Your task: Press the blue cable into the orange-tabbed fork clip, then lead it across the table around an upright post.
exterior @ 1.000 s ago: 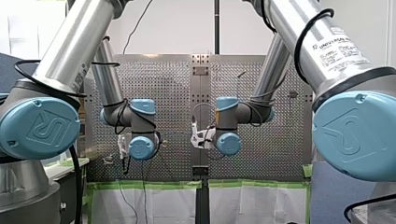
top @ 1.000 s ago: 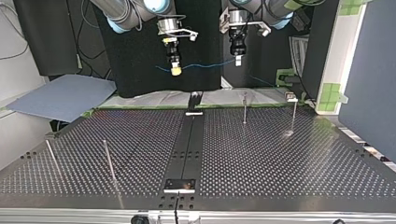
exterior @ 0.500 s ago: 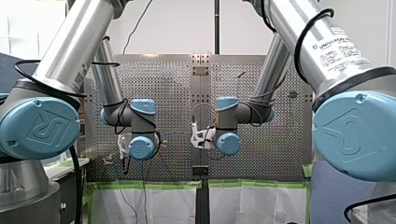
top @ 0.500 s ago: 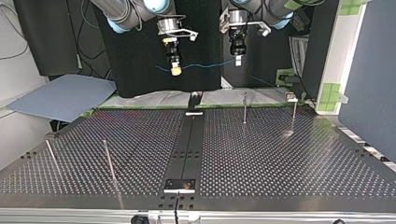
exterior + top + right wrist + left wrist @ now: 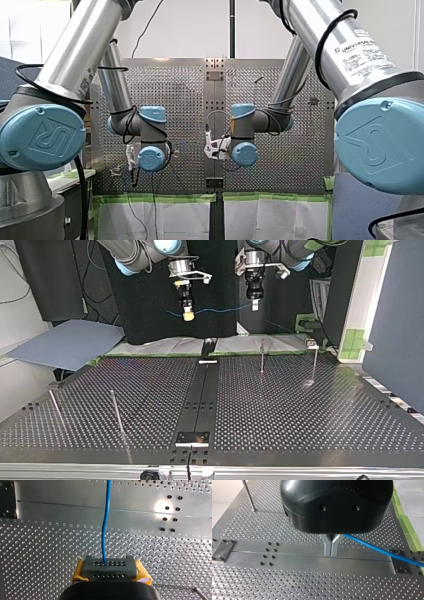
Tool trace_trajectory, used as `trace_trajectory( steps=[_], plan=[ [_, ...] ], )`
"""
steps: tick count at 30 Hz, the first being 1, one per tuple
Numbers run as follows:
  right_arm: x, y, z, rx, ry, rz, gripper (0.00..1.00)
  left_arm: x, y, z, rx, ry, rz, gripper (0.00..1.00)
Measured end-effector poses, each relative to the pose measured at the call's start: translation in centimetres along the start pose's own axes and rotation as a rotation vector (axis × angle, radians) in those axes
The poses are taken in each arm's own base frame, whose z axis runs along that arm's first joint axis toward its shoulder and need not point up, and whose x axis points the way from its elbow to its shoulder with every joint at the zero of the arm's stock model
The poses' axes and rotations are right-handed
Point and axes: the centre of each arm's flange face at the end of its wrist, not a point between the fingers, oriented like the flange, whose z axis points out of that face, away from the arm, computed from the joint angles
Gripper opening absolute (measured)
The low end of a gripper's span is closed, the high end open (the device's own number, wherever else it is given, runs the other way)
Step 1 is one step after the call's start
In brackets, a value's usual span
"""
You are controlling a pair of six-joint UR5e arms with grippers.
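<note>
Metal of the table (image 5: 300, 410) fills the near part of the top view, and no cable lies on it. Two thin near posts (image 5: 116, 412) stand at that view's left. Further away, two far posts (image 5: 261, 356) stand close to the far edge at its right. Near them is a small fixture (image 5: 312, 344), too small for us to tell whether it is the orange-tabbed clip.

Furthest away, about over the far edge and well above the table, the blue cable (image 5: 220, 309) hangs in the air between our two pincers. Our right pincer (image 5: 188, 315), with yellow pads (image 5: 143, 573), is closed on it at the view's left. Our left pincer (image 5: 254, 305) has its metal fingers (image 5: 327, 546) pressed together on it at the right.

We judge that the task is at its beginning. The cable is lifted and held, but it is not yet pressed into any clip and it touches no post, so both steps are left to do.

The long axis of the held span is almost level. It runs along the table's far edge, from the view's left to its right, with a slight sag. A short free end points past the right pincer, toward the view's left.
</note>
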Motion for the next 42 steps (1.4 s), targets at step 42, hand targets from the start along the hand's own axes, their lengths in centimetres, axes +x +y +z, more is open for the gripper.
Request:
trace_trajectory(
  steps=[42],
  plan=[
    [-3.5,-0.4,-0.9,0.01,-0.107,-0.032,0.0,0.0,0.0,0.0,0.0,-0.001,-0.001,0.0]
  ],
)
